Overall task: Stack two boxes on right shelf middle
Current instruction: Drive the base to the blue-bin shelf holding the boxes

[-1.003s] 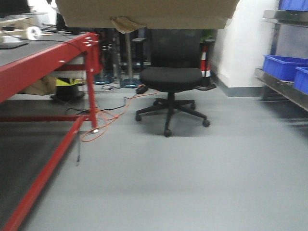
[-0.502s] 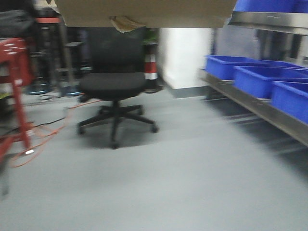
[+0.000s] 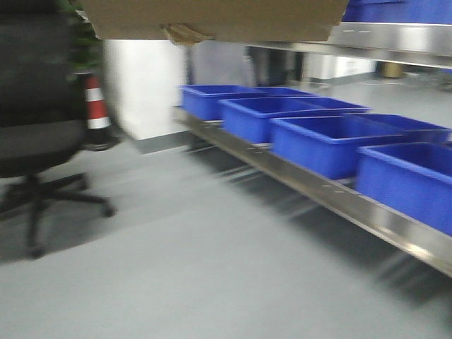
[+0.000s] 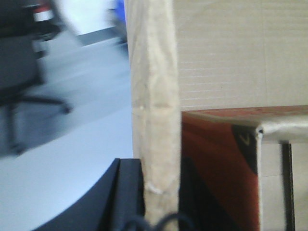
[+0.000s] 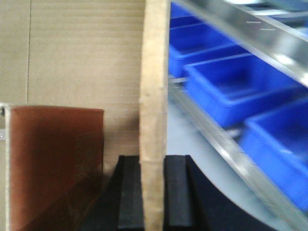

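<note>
- The cardboard box (image 3: 212, 18) hangs at the top edge of the front view, carried well clear of the floor. A tan tape scrap (image 3: 185, 32) dangles beneath it.
- The left gripper (image 4: 155, 202) has its jaws clamped on one side wall of the box, with a black pad against each face of the board.
- The right gripper (image 5: 153, 197) pinches the opposite wall the same way. Holding both walls likely keeps the wide load level between the arms.
- A reddish-brown panel (image 5: 53, 159) with a silvery edge shows against the box's inner face. I cannot tell whether it is the second box.
- The steel shelf (image 3: 318, 189) runs along the right, and blue bins (image 3: 318, 141) fill its lower level. The bright lip (image 3: 395, 35) above them is probably the middle level.
- Sideways blur suggests the base is moving. The box is not over any shelf level, so placing has not begun.
- An office chair (image 3: 35, 141) stands at the left.
</note>
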Controlling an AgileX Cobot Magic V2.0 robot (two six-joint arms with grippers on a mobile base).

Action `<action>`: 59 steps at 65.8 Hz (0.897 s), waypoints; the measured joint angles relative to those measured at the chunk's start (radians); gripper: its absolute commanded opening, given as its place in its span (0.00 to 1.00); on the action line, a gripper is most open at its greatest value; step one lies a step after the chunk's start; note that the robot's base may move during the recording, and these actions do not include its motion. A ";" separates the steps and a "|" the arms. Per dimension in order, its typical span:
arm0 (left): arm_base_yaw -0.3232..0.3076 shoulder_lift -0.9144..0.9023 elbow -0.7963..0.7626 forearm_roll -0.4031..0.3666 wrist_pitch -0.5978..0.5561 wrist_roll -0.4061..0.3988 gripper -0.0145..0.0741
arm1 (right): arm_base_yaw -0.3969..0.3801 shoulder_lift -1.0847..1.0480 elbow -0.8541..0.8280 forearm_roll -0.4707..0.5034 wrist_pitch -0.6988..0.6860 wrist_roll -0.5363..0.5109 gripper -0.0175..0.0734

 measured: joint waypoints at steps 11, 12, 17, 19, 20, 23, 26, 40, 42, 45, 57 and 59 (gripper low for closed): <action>0.000 0.000 0.000 0.000 0.000 0.000 0.04 | 0.000 0.000 0.000 0.000 0.000 0.000 0.01; 0.000 0.000 0.000 0.000 0.000 0.000 0.04 | 0.000 0.000 0.000 0.000 0.000 0.000 0.01; 0.000 0.000 0.000 0.000 0.000 0.000 0.04 | 0.000 0.000 0.000 0.000 0.000 0.000 0.01; 0.000 0.000 0.000 0.000 0.000 0.000 0.04 | 0.000 0.000 0.000 0.000 0.000 0.000 0.01; 0.000 0.000 0.000 0.000 0.000 0.000 0.04 | 0.000 0.000 0.000 0.000 0.000 0.000 0.01; 0.000 0.000 0.000 0.000 0.000 0.000 0.04 | 0.000 0.000 0.000 0.000 0.000 0.000 0.01; 0.000 0.000 0.000 0.000 0.000 0.000 0.04 | 0.000 0.000 0.000 0.000 0.000 0.000 0.01; 0.000 0.000 0.000 0.000 0.000 0.000 0.04 | 0.000 0.000 0.000 0.000 0.000 0.000 0.01; 0.000 0.000 0.000 0.000 0.000 0.000 0.04 | 0.000 0.000 0.000 0.000 0.000 0.000 0.01; 0.000 0.000 0.000 0.000 -0.002 0.000 0.04 | 0.000 0.000 0.000 0.000 0.000 0.000 0.01; 0.000 0.000 0.000 -0.002 -0.004 0.000 0.04 | -0.002 0.000 0.000 0.000 0.000 0.000 0.01; 0.000 0.000 0.000 -0.002 -0.004 0.000 0.04 | -0.002 0.000 0.000 0.000 0.000 0.000 0.01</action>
